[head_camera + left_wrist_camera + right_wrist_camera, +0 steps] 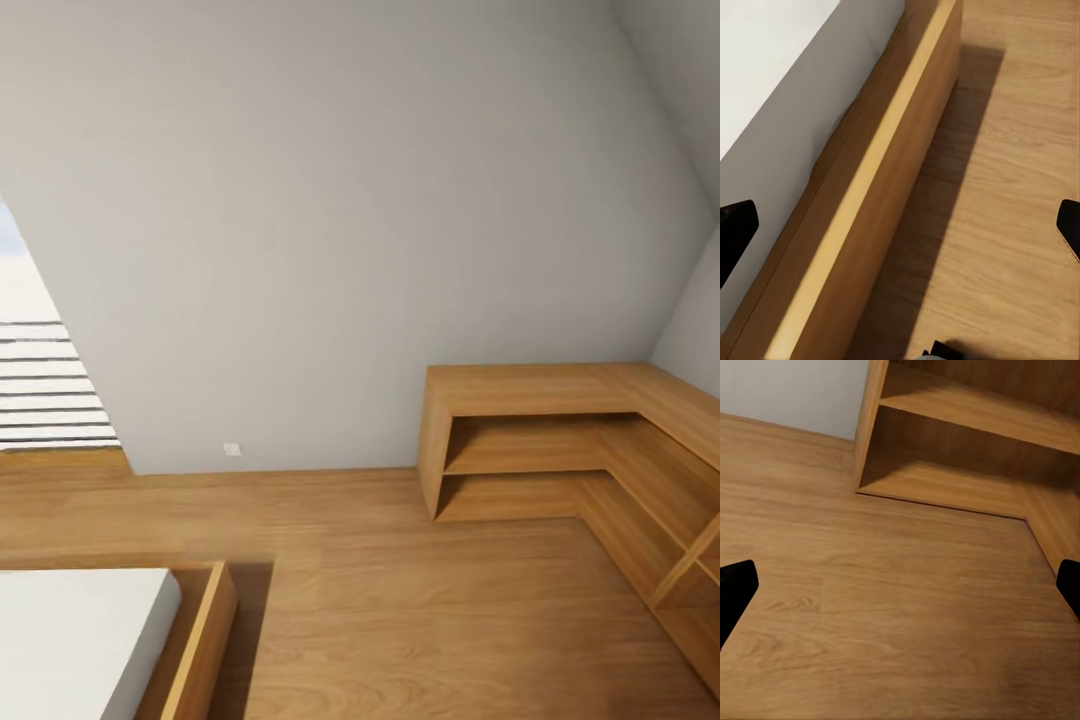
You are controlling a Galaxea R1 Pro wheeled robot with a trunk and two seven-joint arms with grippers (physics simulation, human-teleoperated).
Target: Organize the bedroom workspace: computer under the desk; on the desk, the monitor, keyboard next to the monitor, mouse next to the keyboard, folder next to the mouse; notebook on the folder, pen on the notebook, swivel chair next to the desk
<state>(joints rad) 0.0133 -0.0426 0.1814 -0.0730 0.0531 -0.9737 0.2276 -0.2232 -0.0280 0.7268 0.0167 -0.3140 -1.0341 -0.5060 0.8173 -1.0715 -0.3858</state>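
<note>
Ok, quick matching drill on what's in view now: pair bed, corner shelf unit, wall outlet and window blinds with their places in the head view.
Things:
1. bed
2. corner shelf unit
3. wall outlet
4. window blinds

Places:
A. left edge, mid-height
B. right side, in the corner
C. low on the grey wall
D. bottom left

Pairs: 1-D, 2-B, 3-C, 4-A

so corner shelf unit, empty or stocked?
Empty as far as seen: the wooden shelf unit shows bare boards in its open compartments; its right end is cut off.
</note>
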